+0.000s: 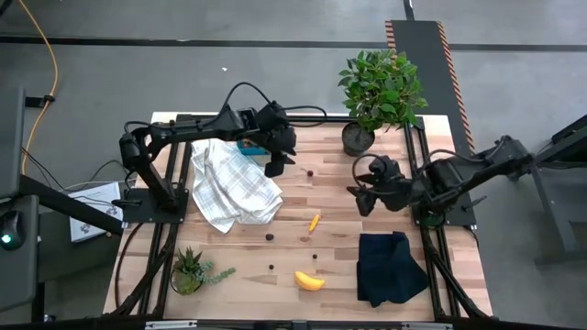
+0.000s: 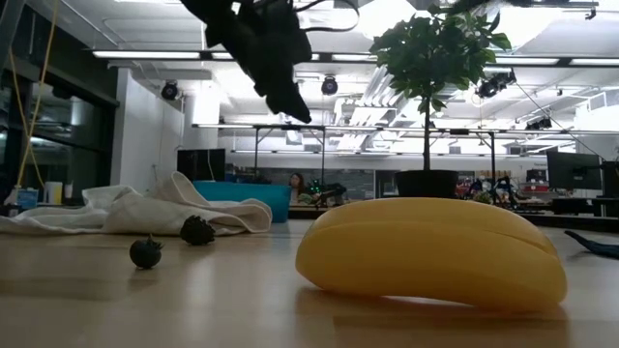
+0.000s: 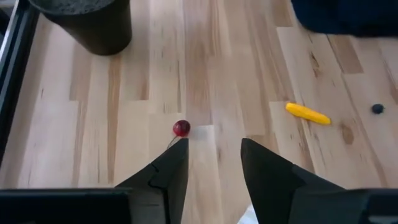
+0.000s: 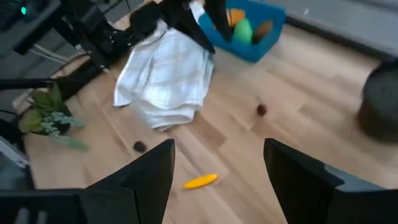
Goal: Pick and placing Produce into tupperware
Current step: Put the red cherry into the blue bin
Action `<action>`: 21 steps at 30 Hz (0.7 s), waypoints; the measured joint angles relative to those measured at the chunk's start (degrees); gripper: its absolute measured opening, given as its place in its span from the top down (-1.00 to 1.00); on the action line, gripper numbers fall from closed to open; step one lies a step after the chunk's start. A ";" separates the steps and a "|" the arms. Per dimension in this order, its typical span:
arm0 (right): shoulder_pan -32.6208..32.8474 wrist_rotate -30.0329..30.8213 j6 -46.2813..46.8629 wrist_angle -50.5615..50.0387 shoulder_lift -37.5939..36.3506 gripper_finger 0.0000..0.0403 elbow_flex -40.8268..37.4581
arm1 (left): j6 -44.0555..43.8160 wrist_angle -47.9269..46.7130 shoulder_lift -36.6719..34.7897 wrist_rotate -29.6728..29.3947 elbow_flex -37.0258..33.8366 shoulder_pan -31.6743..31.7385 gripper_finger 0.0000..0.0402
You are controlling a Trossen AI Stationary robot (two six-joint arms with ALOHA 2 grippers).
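The wooden table (image 1: 330,215) fills the overhead view, with the leafy bush (image 1: 381,87) in its dark pot at the far edge, a white checked cloth (image 1: 229,183) on the left and a black folded cloth (image 1: 390,266) near the front right. The teal tupperware (image 1: 248,145) sits at the far edge just behind the white cloth, mostly hidden from above by the left arm; the right wrist view shows it holds an orange piece, a green oval (image 4: 242,30) and a brown piece. The left claw (image 1: 275,165) hangs over bare boards beside the box, fingers parted with nothing between them, as its own wrist view shows. The right claw (image 1: 359,197) hovers at mid-table, wide apart and empty. The yellow banana (image 1: 309,280) lies near the front edge and looms large in the low view. A small yellow-orange piece (image 1: 315,221) lies at centre, a red berry (image 1: 310,171) sits near the box, and tiny dark berries (image 1: 270,236) dot the boards.
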 joint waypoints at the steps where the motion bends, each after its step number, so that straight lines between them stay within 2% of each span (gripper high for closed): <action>1: 0.01 -0.37 1.23 1.31 -1.25 -0.18 -2.73 | 0.82 0.00 0.00 -0.32 0.00 -0.29 0.30; 5: 0.00 -1.88 6.18 6.97 -5.83 -0.18 -12.06 | 4.93 0.02 0.04 -2.99 0.00 -1.24 0.24; 11: -0.36 -8.61 11.88 17.59 -9.27 -0.18 -22.51 | 10.33 0.30 0.39 -4.77 0.00 -2.29 0.22; 16: -1.22 -10.77 12.97 24.30 -9.20 -0.18 -26.53 | 13.03 1.09 2.41 -6.05 0.09 -2.64 0.25; 21: -3.04 -11.28 12.66 26.05 -9.19 -0.14 -26.87 | 12.39 2.43 4.88 -5.43 -0.02 -2.57 0.25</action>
